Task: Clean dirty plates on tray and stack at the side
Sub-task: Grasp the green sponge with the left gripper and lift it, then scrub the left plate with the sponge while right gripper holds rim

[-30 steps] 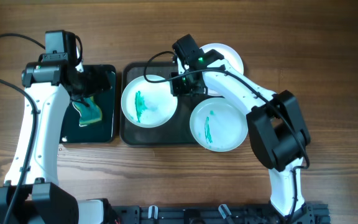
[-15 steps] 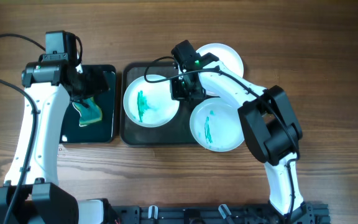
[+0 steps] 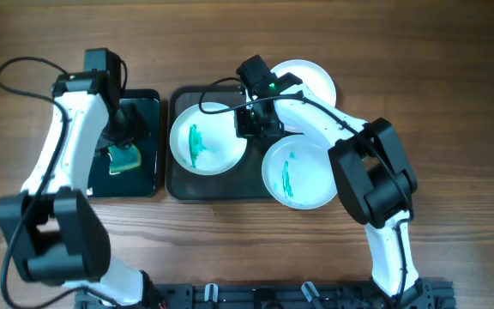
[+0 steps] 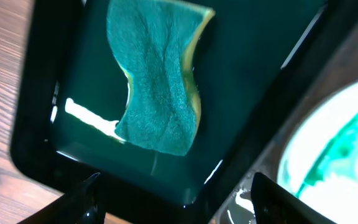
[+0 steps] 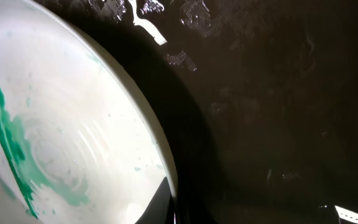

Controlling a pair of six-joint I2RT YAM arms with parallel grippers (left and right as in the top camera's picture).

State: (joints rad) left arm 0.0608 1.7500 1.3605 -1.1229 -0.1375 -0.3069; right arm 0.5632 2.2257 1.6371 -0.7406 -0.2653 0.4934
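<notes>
Left pincer hangs released over the sponge tray. In my left wrist view its fingertips stand wide apart, and the green sponge lies flat at 12 o'clock of them, untouched.

Right pincer sits low at the 3 o'clock rim of the first smeared plate, which lies inside the main tray. My right wrist view shows mostly the dark tray, plus that plate's rim, its green streak and one dark fingertip against the rim. This pincer is clenched.

The second smeared plate lies at 4 o'clock of the first, overlapping the tray's edge. A clean plate rests on the table at 1 o'clock of the tray.
</notes>
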